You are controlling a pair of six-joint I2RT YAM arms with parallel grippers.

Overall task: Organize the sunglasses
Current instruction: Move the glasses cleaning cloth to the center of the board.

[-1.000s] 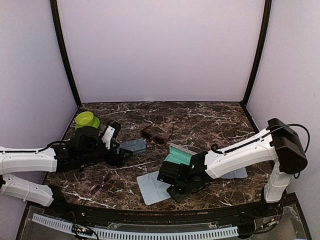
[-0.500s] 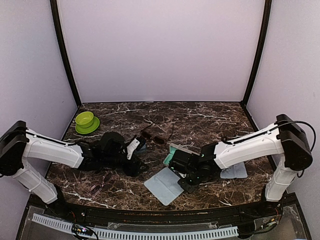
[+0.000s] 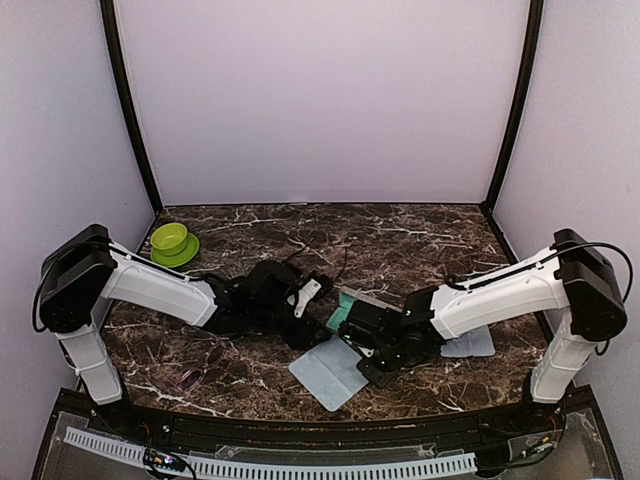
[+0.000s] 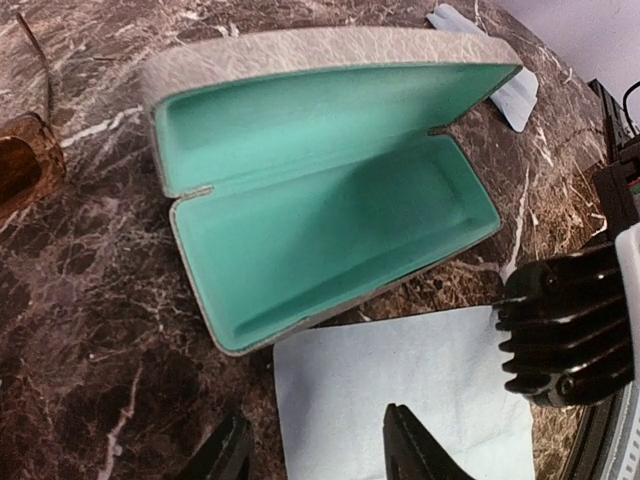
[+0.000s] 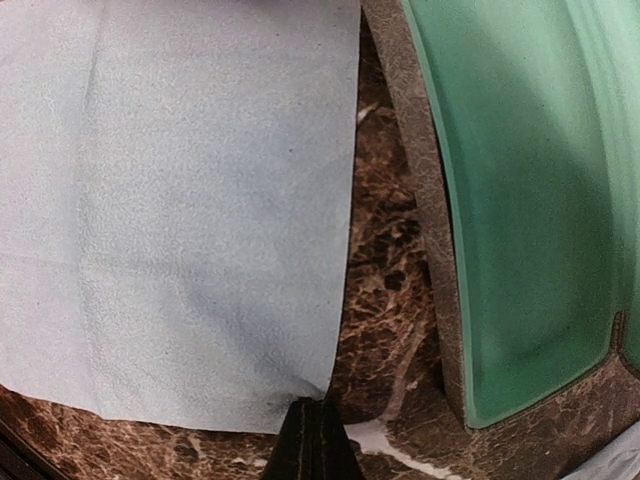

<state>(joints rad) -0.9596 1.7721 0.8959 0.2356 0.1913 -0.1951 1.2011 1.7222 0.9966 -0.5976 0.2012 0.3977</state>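
The brown-lensed sunglasses [image 4: 20,160] show one lens at the left edge of the left wrist view; in the top view my left arm mostly covers them. The purple-tinted sunglasses [image 3: 200,366] lie faint on the marble at the near left. The beige case [image 4: 330,220] lies open, its teal lining bare. A light-blue cloth [image 3: 330,372] lies just in front of it. My left gripper [image 4: 320,455] is open, its jaws straddling the cloth's left edge. My right gripper [image 5: 315,440] is shut at the cloth's puckered corner [image 5: 325,395].
A green bowl [image 3: 172,242] stands at the far left. A second light-blue cloth [image 3: 470,343] lies under the right arm. The two grippers are close together over the near cloth. Dark posts and pale walls enclose the table.
My left arm swung right, from the blue-grey case to the open beige case and the cloth, its jaws narrowing. The near cloth shifted slightly right with my right gripper, then stayed still.
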